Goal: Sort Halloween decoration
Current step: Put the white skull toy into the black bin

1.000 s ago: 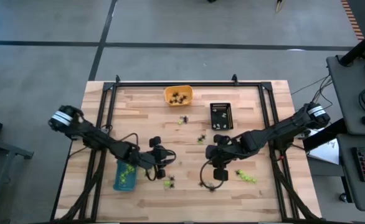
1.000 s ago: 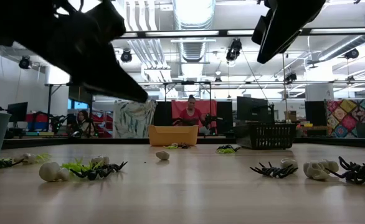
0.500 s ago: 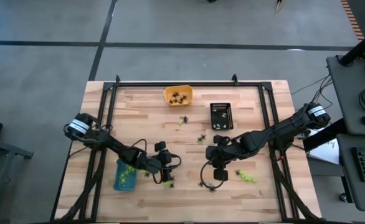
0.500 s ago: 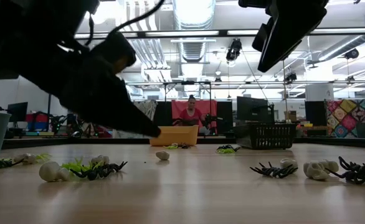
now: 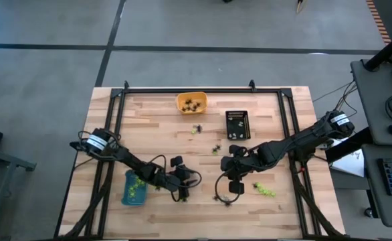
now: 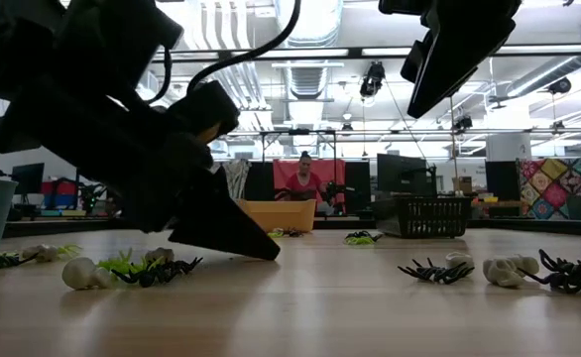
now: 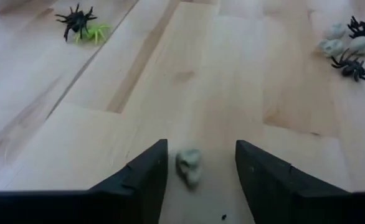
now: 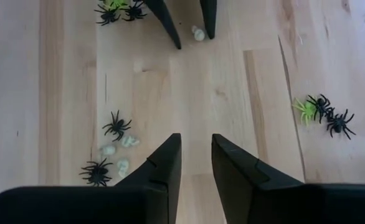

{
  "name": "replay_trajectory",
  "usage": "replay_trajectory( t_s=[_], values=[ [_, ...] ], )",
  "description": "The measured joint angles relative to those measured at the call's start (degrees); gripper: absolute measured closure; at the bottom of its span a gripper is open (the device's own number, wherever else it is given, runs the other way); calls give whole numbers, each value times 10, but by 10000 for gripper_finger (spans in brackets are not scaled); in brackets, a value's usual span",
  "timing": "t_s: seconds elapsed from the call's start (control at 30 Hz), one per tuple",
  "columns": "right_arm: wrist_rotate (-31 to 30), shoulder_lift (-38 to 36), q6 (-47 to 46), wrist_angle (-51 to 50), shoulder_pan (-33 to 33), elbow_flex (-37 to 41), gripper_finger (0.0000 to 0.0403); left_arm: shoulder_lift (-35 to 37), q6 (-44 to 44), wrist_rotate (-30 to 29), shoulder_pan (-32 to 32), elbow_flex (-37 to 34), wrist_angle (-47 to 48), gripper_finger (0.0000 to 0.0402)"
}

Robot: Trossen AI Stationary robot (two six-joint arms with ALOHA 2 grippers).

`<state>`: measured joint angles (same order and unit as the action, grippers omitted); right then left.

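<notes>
Straddling a whitish skull trinket [image 7: 189, 167] on the bench [image 5: 276, 120], the left end effector [image 7: 200, 163] has its fingers spread, one on each side, not yet touching it. To do this pick well, I judge it should settle until the tips meet the wood, keep the skull centred, then press together slowly so the small piece does not squirt out.

The right end effector [image 8: 195, 157] hovers right of centre, fingers a narrow gap apart, holding nothing. Other decorations lie scattered: black spiders [image 8: 116, 126] and lime-green pieces [image 5: 265, 192].

From above, the left arm covers the skull, and what the orange tray [image 5: 191, 102], black tray [image 5: 237, 124] and blue tray [image 5: 134, 188] hold is too small to sort out.
</notes>
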<state>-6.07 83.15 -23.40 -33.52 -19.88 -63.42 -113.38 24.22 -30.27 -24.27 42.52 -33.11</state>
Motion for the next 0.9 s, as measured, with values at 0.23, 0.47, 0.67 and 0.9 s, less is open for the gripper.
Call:
replay_trajectory(
  t_s=[0.23,0.47,0.67,0.9],
  values=[
    [-1,2,0,3,0,0,323,-1,15,-10,0,-1,7,298],
    [-3,3,18,61,0,10,328,9,-3,-3,1,-3,15,369],
    [-18,12,60,126,0,20,329,84,-58,21,8,-5,63,394],
    [-47,30,137,220,0,20,330,243,-96,48,21,-19,106,394]
  ],
)
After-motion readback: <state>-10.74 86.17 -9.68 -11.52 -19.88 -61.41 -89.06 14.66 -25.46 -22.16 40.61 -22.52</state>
